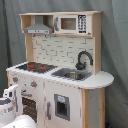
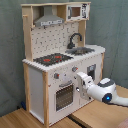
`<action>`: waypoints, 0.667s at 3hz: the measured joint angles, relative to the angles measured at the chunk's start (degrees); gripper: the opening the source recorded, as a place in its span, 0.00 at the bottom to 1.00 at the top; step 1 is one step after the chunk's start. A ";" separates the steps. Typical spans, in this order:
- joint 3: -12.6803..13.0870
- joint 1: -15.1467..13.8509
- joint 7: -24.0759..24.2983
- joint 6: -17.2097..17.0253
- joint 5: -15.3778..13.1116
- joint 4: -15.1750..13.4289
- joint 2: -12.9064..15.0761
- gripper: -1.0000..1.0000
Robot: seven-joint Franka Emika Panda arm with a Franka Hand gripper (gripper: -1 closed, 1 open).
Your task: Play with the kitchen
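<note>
With the gripper (image 2: 80, 79), its opening impossible to tell, against the kitchen (image 2: 59, 60) front beside the oven door (image 2: 64, 96), a misaligned push could tip it.

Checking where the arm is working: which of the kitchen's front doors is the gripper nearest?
The oven door with the dark window, under the hob; the gripper hangs beside it, while the narrower door sits below the sink.

One kitchen (image 2: 60, 60); one hob (image 1: 34, 66), one sink (image 1: 73, 74), one faucet (image 2: 75, 39).
</note>
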 joint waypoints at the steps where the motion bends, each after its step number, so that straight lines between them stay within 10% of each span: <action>1: 0.37 -2.95 3.50 3.87 0.00 0.26 -0.27 1.00; 2: 0.39 -5.84 7.01 5.98 0.00 3.45 -0.37 1.00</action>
